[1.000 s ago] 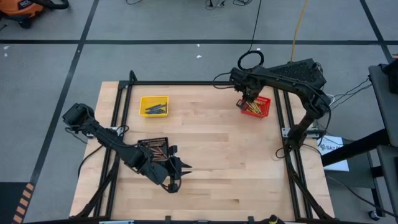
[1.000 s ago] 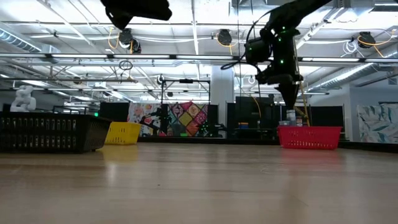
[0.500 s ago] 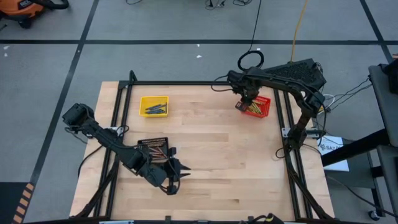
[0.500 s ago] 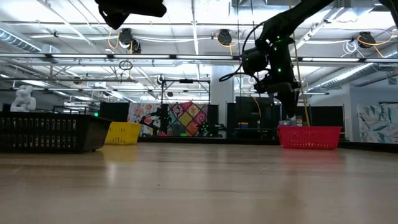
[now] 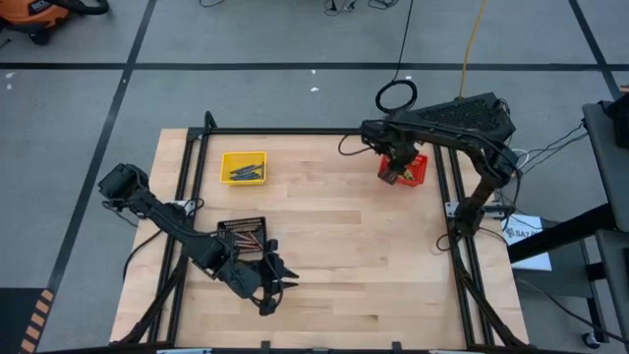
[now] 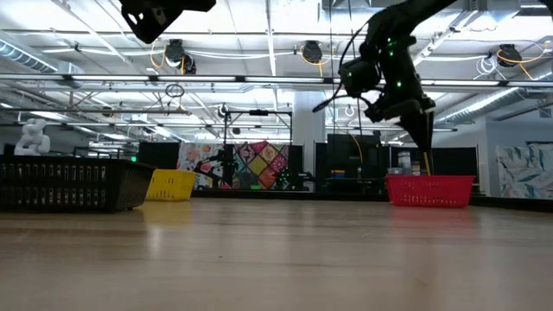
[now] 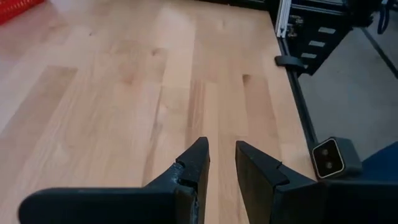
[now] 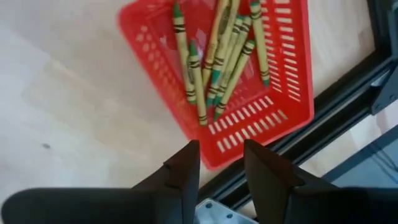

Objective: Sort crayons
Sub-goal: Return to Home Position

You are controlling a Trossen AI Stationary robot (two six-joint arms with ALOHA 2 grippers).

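No loose crayons show on the table [image 5: 344,246]; all in view are binned. Green-yellow crayons [image 8: 214,59] lie heaped in the red basket [image 8: 292,93] on the right arm's side. Blue ones [image 5: 244,172] sit in the yellow basket [image 5: 231,155] in a corner on the left arm's side, and brown ones [image 5: 248,239] are in the black basket [image 5: 241,221], partly under the left arm. Right gripper [image 8: 221,158] hangs above the red basket's edge, fingers moderately apart w/ nothing between. Left gripper [image 7: 221,163] is over bare wood just beside the black basket, gap narrow, also empty. Handling, as a guess: each stick is v. light, stiff and paper-wrapped (so grippy enough, not slick), but the wax prob. snaps if pinched hard or levered. Best hold would be mid-length, across the stick, w/ a light squeeze. In a heap, take the topmost one to avoid dragging its neighbours.
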